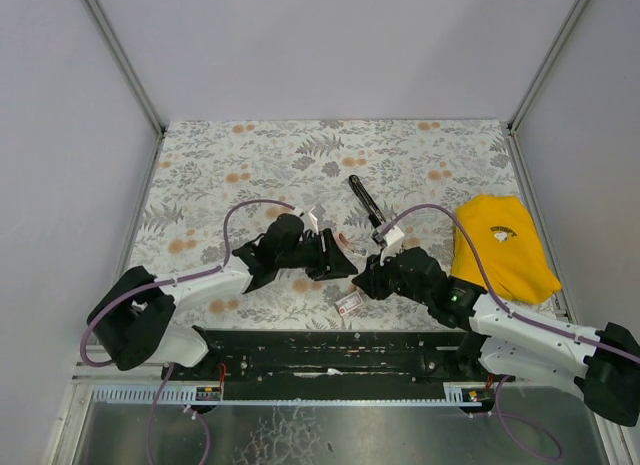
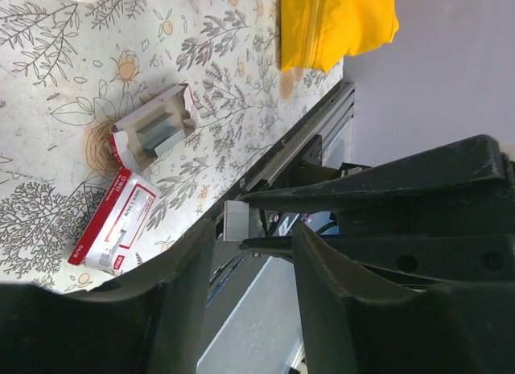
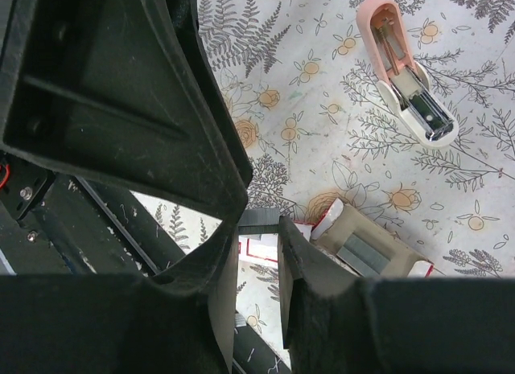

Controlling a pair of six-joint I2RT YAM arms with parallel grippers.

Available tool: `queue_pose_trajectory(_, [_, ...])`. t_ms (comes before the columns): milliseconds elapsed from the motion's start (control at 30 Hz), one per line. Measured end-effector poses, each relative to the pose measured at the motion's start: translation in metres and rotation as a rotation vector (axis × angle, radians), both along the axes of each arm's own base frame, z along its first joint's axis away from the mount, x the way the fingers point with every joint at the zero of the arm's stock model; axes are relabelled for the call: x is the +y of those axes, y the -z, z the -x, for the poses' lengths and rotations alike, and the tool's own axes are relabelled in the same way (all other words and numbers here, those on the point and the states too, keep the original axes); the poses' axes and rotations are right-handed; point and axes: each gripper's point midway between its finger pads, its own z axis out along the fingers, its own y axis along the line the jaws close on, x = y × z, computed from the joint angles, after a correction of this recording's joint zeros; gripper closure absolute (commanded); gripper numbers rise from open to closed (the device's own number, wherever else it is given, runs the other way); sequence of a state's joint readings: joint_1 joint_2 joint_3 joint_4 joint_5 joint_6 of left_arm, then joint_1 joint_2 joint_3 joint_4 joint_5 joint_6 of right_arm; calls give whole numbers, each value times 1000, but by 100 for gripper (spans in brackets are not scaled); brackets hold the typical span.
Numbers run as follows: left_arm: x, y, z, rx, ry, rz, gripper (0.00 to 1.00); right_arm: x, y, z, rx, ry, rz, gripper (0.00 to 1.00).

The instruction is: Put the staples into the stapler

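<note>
The stapler [image 3: 406, 76] is small, pink and white. It lies opened on the floral table, its metal channel facing up, and its pink end [image 1: 345, 241] shows beside my left gripper. My right gripper [image 3: 259, 225] is shut on a grey strip of staples [image 3: 264, 219], held above the table. In the left wrist view that strip [image 2: 239, 221] sits between the right gripper's black fingers [image 2: 378, 189], just past my left gripper's tips. My left gripper [image 2: 254, 229] has its jaws partly apart, with nothing between them. The two grippers meet tip to tip [image 1: 355, 275] at the table's near middle.
An open staple tray [image 2: 161, 129] holding more strips lies under the right gripper, beside its red-and-white sleeve [image 1: 348, 303]. A yellow cloth [image 1: 500, 245] lies at the right. A slim black bar-shaped tool [image 1: 365, 202] lies farther back. The black rail [image 1: 330, 355] runs along the near edge.
</note>
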State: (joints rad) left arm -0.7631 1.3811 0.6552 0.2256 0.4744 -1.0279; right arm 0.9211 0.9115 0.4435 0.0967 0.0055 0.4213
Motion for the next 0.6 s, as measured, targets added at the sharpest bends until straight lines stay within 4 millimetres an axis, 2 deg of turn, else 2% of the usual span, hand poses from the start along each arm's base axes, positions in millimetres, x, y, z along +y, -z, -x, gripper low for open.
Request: queue_pose_trajectory(600, [-3, 17, 11, 17, 57, -55, 74, 0, 8, 6, 23, -26, 16, 74])
